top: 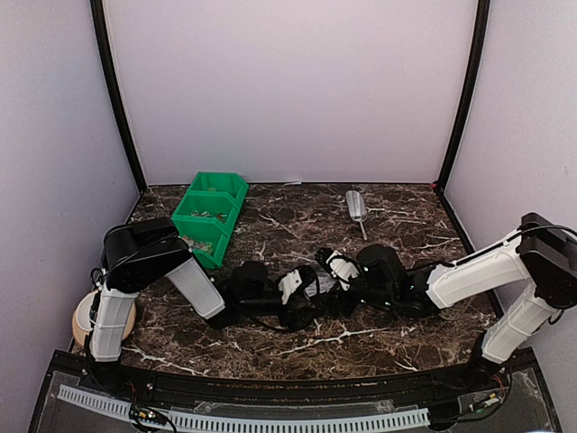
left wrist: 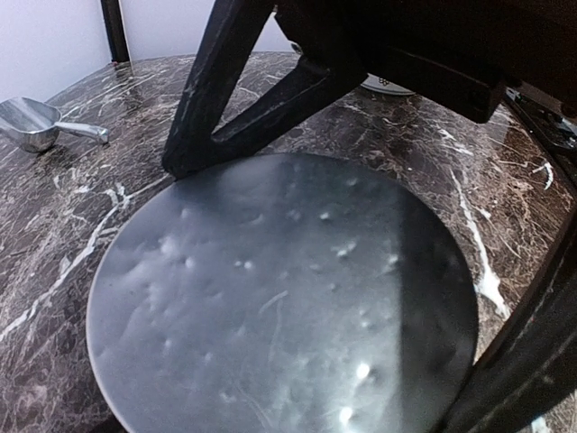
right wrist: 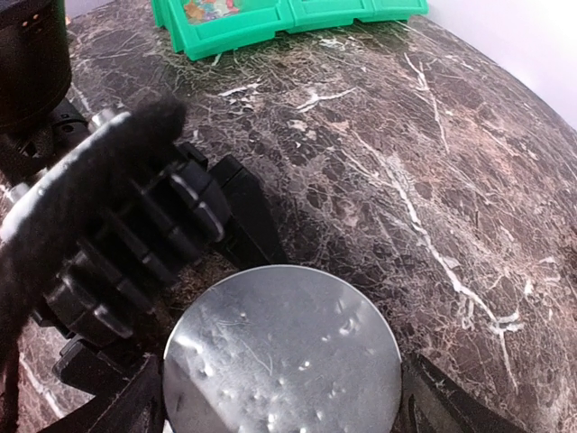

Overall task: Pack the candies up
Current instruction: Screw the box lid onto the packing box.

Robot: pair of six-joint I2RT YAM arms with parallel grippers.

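Observation:
A round tub with a dull silver lid (left wrist: pixel 270 298) stands on the marble table between both arms. My left gripper (left wrist: pixel 334 280) has one finger on each side of the lid and is shut on the tub. My right gripper (right wrist: pixel 284 406) also spans that lid (right wrist: pixel 284 352), open, with a finger to either side. Seen from above, the left gripper (top: pixel 297 290) and right gripper (top: pixel 335 271) meet at the middle of the table and mostly hide the tub. The candies (right wrist: pixel 209 9) show as small coloured pieces inside the green bin (top: pixel 209 216).
A metal scoop (top: pixel 357 207) lies at the back right, and also shows far left in the left wrist view (left wrist: pixel 36 122). The green bin (right wrist: pixel 270 23) stands at the back left. A beige round object (top: pixel 86 320) sits beside the left arm's base.

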